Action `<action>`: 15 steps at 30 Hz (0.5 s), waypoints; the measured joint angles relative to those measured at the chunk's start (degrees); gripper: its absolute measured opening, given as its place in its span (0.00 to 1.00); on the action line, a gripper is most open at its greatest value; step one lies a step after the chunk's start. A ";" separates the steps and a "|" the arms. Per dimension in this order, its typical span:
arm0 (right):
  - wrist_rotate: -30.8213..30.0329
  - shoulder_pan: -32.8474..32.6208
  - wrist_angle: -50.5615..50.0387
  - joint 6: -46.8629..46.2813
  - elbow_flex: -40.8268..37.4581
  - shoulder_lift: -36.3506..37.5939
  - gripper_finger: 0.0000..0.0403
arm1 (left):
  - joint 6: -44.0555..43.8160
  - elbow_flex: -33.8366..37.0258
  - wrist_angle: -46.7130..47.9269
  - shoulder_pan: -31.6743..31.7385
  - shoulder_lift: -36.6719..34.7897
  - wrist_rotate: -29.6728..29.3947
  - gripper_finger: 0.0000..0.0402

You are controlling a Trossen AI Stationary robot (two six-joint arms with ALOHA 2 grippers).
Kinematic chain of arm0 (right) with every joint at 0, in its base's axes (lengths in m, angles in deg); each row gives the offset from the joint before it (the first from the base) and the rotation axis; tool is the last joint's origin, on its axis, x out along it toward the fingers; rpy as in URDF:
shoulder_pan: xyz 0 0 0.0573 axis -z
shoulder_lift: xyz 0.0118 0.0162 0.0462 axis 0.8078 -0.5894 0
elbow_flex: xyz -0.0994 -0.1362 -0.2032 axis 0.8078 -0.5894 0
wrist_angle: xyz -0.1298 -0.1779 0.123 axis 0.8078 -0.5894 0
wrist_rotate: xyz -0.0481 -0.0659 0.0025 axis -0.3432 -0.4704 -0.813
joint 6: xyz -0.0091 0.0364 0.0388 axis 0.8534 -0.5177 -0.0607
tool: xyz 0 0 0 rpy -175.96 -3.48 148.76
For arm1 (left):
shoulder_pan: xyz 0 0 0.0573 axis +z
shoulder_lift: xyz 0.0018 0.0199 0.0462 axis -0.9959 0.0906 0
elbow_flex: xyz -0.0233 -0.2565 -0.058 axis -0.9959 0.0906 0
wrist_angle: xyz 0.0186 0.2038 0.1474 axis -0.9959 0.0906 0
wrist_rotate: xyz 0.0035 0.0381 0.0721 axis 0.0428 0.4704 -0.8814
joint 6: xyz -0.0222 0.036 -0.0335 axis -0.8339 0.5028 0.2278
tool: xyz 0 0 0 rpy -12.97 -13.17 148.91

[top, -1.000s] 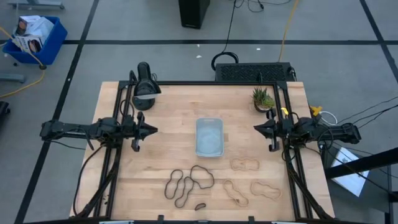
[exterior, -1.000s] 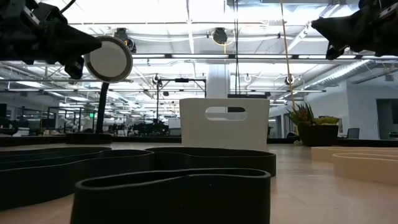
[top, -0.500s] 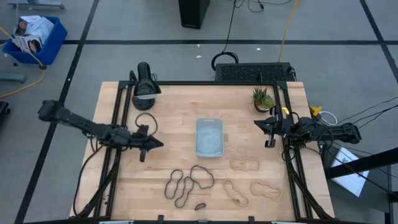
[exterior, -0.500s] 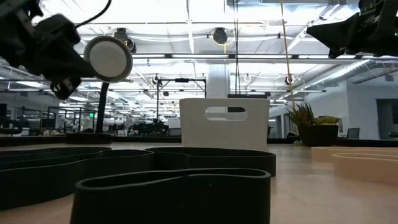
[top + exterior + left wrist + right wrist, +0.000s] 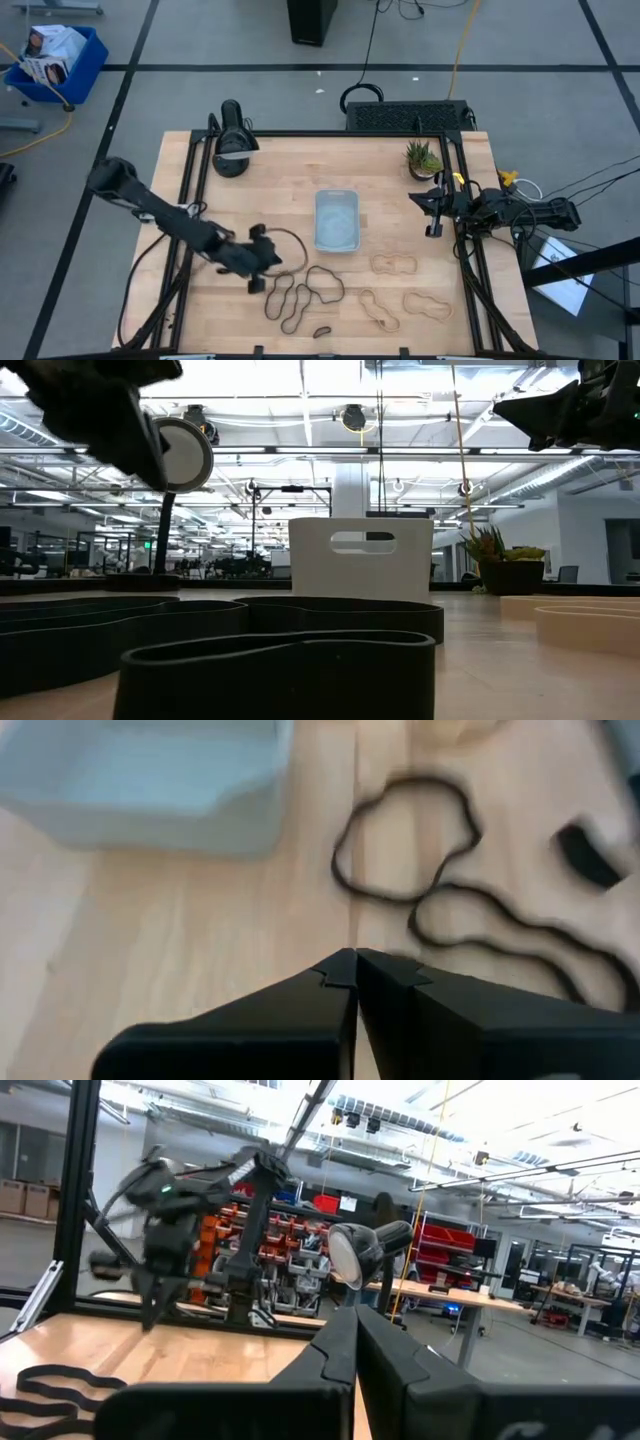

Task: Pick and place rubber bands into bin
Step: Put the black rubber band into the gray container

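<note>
Several dark rubber bands (image 5: 300,292) lie flat near the table's near edge, a much smaller one (image 5: 322,331) beside them. Three tan bands (image 5: 393,265) lie to their right. The pale blue-grey bin (image 5: 337,221) stands at the table's middle. My left gripper (image 5: 272,262) is shut and empty, above the wood just left of the dark bands (image 5: 405,840), with the bin (image 5: 140,780) ahead of it. My right gripper (image 5: 420,208) is shut and empty, held high by the table's right rail; it also shows in its own wrist view (image 5: 355,1310).
A potted plant (image 5: 423,160) stands at the far right and a black round lamp (image 5: 232,150) at the far left. Black frame rails (image 5: 190,230) run along both sides. A thin black cable loop (image 5: 288,240) trails from my left wrist.
My left gripper has swung from beside the left rail toward the table's near edge and toward the right, coming down and tipping downward toward the dark rubber bands. It has closed. The bands and the bin have not moved.
</note>
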 joint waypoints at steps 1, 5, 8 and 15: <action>-0.02 0.00 -0.03 -0.01 0.01 -0.01 0.00 | -0.86 -1.26 1.44 -0.17 2.10 0.10 0.05; -0.02 -0.01 -0.01 -1.60 0.02 -0.01 0.01 | -1.52 -4.91 2.16 -0.48 9.82 3.21 0.13; -0.02 0.00 -0.01 -1.70 0.01 -0.01 0.01 | -1.94 -6.30 1.97 -0.67 13.82 7.20 0.25; -0.02 -0.02 0.44 -1.62 0.02 -0.01 0.02 | -2.97 -6.63 2.77 -0.40 18.94 7.31 0.52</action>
